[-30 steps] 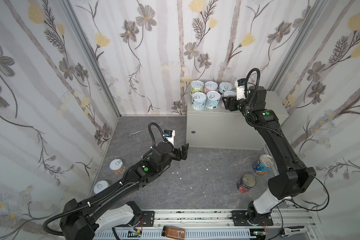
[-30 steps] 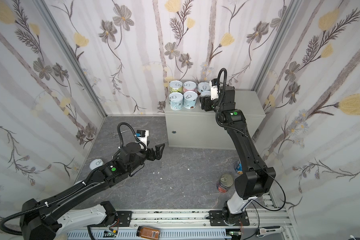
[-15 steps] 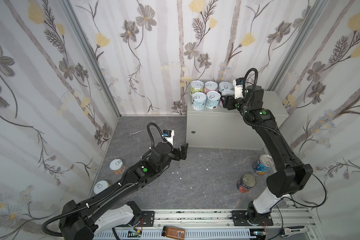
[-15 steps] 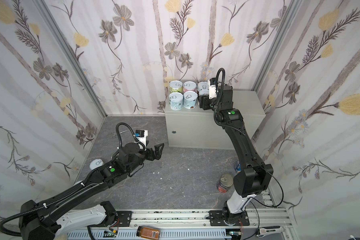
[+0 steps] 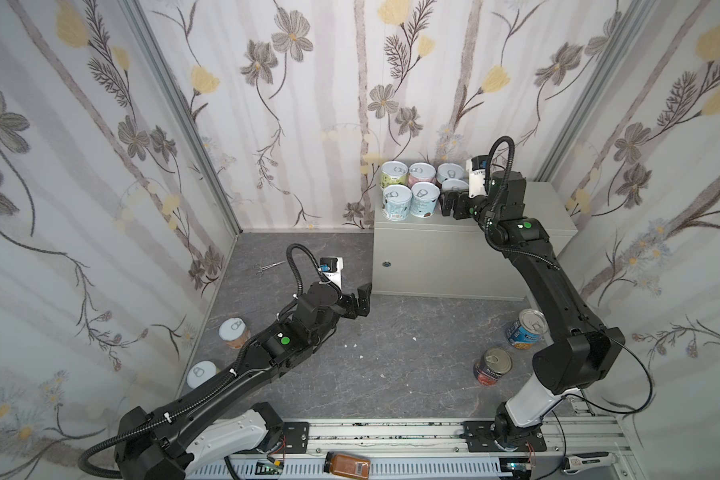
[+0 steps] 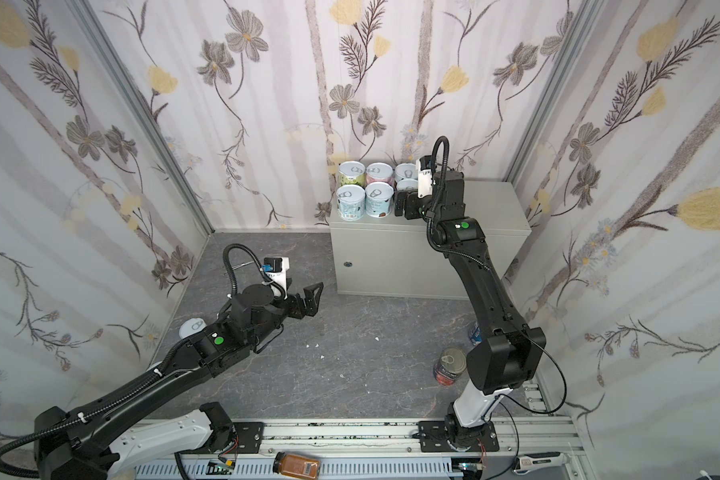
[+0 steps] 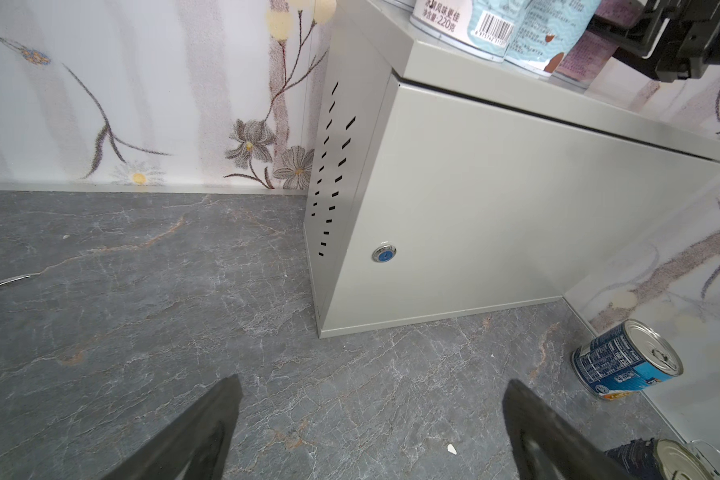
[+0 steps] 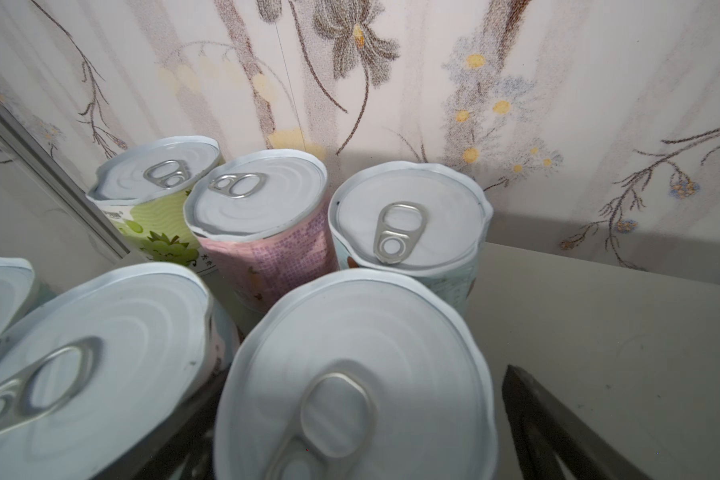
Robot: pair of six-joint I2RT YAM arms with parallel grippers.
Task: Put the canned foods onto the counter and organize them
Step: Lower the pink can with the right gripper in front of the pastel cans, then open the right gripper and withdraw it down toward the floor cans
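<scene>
Several short pastel canned foods (image 5: 397, 201) stand grouped at the left end of the counter (image 5: 549, 216), also seen in the other top view (image 6: 495, 208). My right gripper (image 5: 449, 203) is open, its fingers either side of the newest can (image 8: 358, 374), which rests upright on the counter beside the others; a gap shows at one finger (image 8: 528, 415). On the floor lie a blue can (image 5: 526, 328), a tomato can (image 5: 493, 365) and two short cans (image 5: 234, 332) at the left wall. My left gripper (image 5: 360, 299) hangs open and empty over the floor (image 7: 373, 380).
An amber jar (image 5: 346, 463) lies on the front rail. Small metal forceps (image 5: 267, 268) rest on the floor near the back left corner. White crumbs dot the floor. Floral walls enclose three sides, and the counter's right half is bare.
My right gripper pushed the can in against the group, then opened and let go of it. The left arm has barely moved.
</scene>
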